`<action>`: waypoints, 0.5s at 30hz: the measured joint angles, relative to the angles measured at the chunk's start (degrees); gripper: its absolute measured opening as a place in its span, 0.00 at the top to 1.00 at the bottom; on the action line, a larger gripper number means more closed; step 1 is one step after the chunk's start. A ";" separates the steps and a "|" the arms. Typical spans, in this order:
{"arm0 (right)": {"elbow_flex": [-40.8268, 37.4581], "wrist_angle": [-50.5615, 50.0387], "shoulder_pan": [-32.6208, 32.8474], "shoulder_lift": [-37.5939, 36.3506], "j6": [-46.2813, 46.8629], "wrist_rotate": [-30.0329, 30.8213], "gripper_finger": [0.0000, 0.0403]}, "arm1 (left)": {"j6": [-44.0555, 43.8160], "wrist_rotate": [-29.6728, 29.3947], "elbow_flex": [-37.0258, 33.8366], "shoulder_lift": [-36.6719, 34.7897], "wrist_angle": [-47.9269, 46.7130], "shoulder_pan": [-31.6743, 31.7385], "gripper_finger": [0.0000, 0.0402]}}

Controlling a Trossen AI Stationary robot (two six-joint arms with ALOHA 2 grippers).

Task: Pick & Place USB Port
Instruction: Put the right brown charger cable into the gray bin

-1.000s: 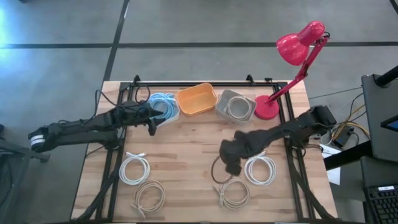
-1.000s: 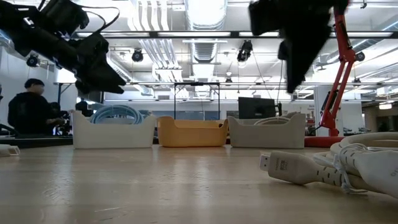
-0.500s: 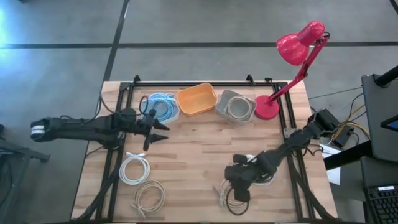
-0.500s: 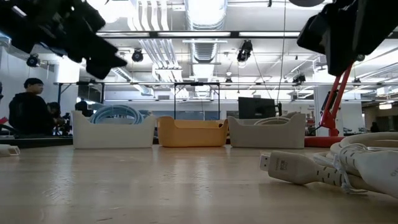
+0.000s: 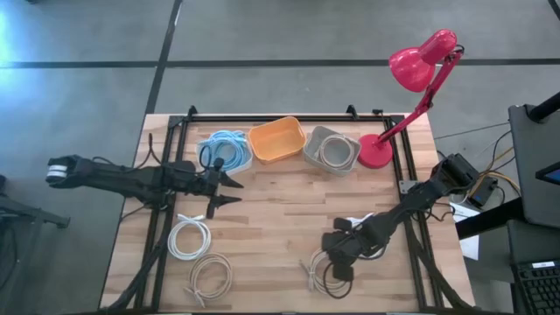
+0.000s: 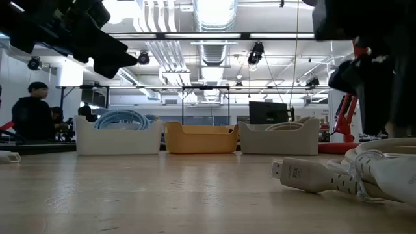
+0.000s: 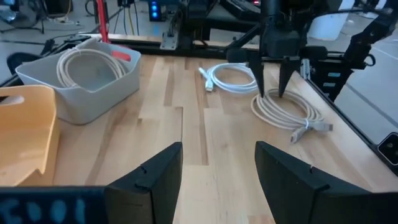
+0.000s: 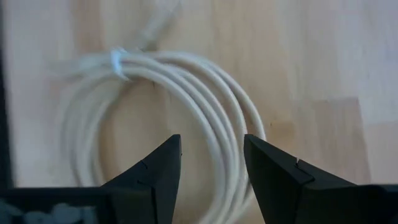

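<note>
A beige coiled USB cable [image 5: 325,273] lies flat on the wooden table near its front edge, and shows in the right wrist view [image 8: 186,112] and the left wrist view [image 7: 287,112]. My right gripper [image 5: 338,271] is open and points down right over this coil, its fingers [image 8: 155,168] on either side of the coil's strands; I cannot tell if they touch. My left gripper [image 5: 233,193] is open and empty above the table's left middle, pointing toward the right edge. A white coil [image 5: 367,238] lies beside the right arm.
At the far edge stand a white bin with a blue cable [image 5: 226,150], an orange bin [image 5: 276,140] and a grey bin with a cable [image 5: 332,149]. A red lamp [image 5: 376,150] stands far right. Two more coils [image 5: 190,236] [image 5: 210,276] lie front left.
My right gripper has gone toward the table's near edge and down, from the middle of the table to right above the beige coil. My left gripper has drawn away from the white bin, toward the near edge.
</note>
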 joint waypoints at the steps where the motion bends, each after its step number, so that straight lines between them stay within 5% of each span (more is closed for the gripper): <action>1: -0.70 -0.05 0.00 0.07 0.00 0.46 0.58 | -0.10 0.02 0.00 0.51 0.41 -0.02 0.49; 5: -2.22 0.12 -0.02 0.07 0.43 5.23 0.58 | -0.15 0.04 0.00 2.34 2.34 0.00 0.49; 15: -2.85 1.90 -0.49 4.26 -0.13 3.20 0.59 | -0.22 0.13 0.20 4.95 3.80 -0.02 0.49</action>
